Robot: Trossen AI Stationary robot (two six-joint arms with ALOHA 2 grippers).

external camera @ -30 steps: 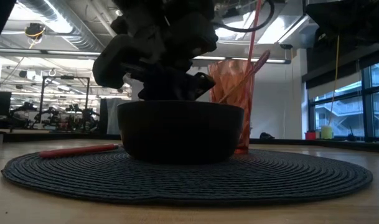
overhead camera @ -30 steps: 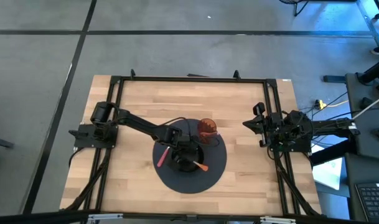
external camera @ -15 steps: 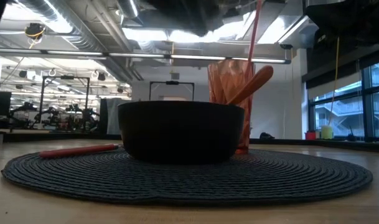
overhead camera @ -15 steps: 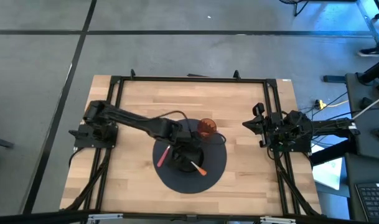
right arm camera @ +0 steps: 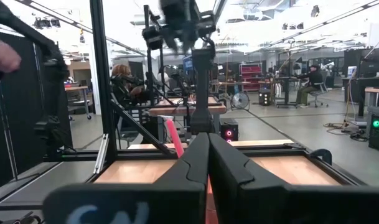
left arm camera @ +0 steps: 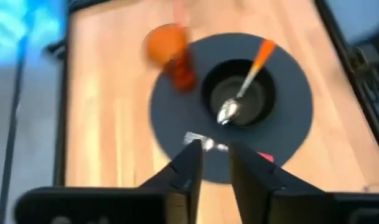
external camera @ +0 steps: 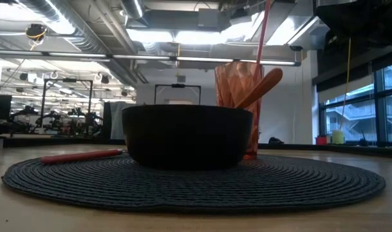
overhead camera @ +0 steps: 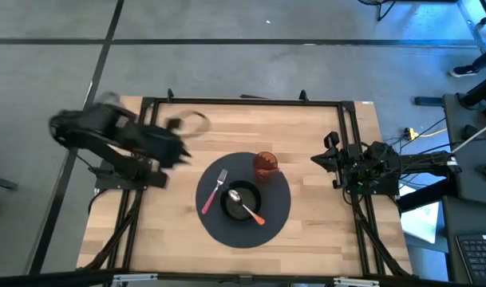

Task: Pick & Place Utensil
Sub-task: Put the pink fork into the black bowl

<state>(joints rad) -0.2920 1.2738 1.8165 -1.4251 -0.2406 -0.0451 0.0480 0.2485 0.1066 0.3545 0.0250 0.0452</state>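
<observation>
Spoon is placed in the bowl, my left arm is away.

I see one spoon [overhead camera: 244, 205] lying in the one black bowl [overhead camera: 229, 206], handle on its rim; I judge the placing done. One fork [overhead camera: 213, 190] lies beside it on the mat [overhead camera: 278, 219], one orange cup [overhead camera: 265, 165] stands behind. Left claw [left arm camera: 212, 148] is narrowly open and empty; right claw [right arm camera: 206, 158] is closed, parked at the counter [overhead camera: 322, 135] edge.

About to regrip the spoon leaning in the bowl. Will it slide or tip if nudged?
Probably yes. The spoon only leans on the black bowl rim, orange handle overhanging, so a nudge likely pivots it. Its shiny metal head may slide. The thin handle looks stiff and light.
</observation>
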